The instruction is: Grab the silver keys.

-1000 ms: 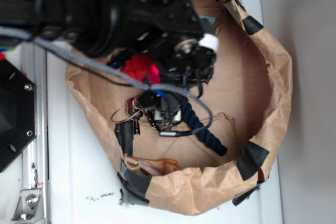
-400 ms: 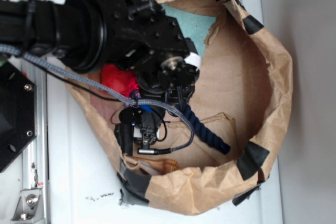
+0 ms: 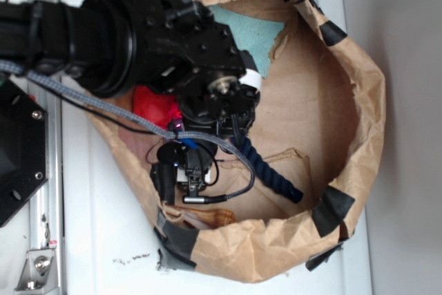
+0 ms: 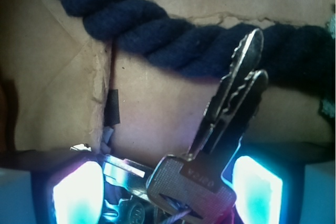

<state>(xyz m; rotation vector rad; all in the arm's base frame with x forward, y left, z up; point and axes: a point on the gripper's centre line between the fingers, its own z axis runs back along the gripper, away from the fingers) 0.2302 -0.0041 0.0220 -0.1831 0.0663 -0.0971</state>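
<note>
Silver keys (image 4: 210,150) are seen between the gripper (image 4: 168,190) pads, blades raised against navy rope (image 4: 157,35). Whether the jaws are clamped on them cannot be told. Brown paper bag (image 3: 359,170) is taped at its rim.

A white table (image 3: 103,240) carries a taped brown paper bag (image 3: 359,170).

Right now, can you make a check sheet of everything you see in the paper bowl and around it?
Surface: brown paper bowl, taped rim, on a white table.
Job's things: keys between the fingers, blades up across the rope.
Clutter: navy rope, red cloth, teal foam.
Gripper: over the keys; grip cannot tell.
Cables: grey braided cable trailing across the bowl.
Surroundings: black plate, metal rail left.
</note>
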